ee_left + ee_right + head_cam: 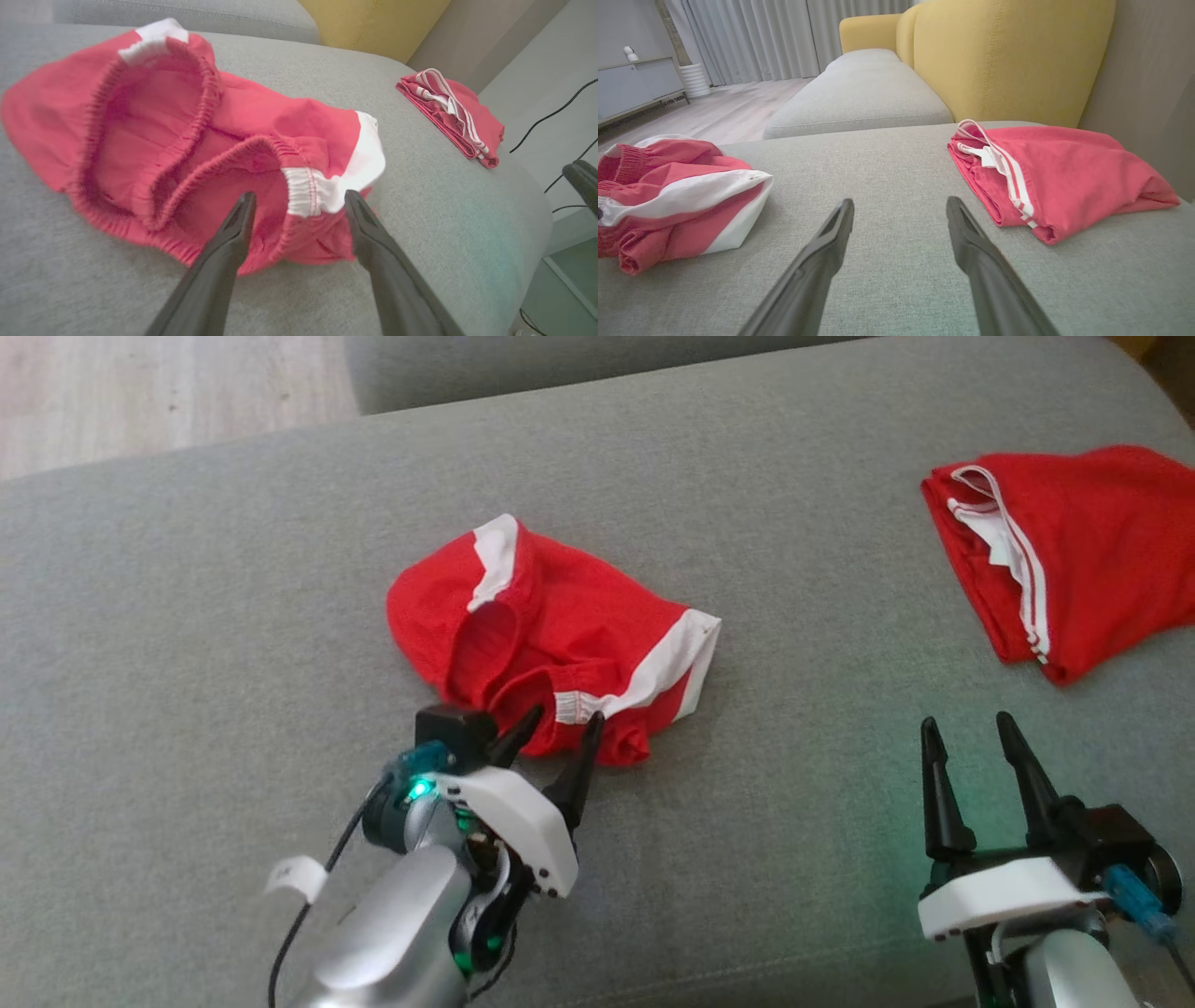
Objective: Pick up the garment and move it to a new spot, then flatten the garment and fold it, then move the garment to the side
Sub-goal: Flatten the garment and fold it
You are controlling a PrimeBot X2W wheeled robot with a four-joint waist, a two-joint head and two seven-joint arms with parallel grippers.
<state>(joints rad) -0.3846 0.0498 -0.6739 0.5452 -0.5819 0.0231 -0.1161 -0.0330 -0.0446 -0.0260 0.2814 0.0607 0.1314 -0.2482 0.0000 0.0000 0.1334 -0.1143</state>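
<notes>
Left gripper [567, 714]: nearest the lens, down at 7 o'clock in the head view, fingers parted wide and straddling the near edge of the heap. Nothing pinched yet!
Garment [551, 625]: red shorts with white side stripes, crumpled in the middle of the grey cushion [233, 616], with the elastic waistband [208, 93] gaping toward the left wrist camera.
Handling: light and limp, I'd judge, with no stiffness at all. Expect it to sag and drape the moment it lifts, and it's hardly slippery on this weave.
Where to grip: the gathered band at the white stripe [322, 191], sitting right between the fingers. It's thick and ribbed, which looks like a sure bite.
Right gripper [965, 719]: at 4 o'clock, fingers apart and holding nothing, hovering over bare cushion.
Second garment [1074, 551]: red, folded, out at 2 o'clock, well apart from the heap.
</notes>
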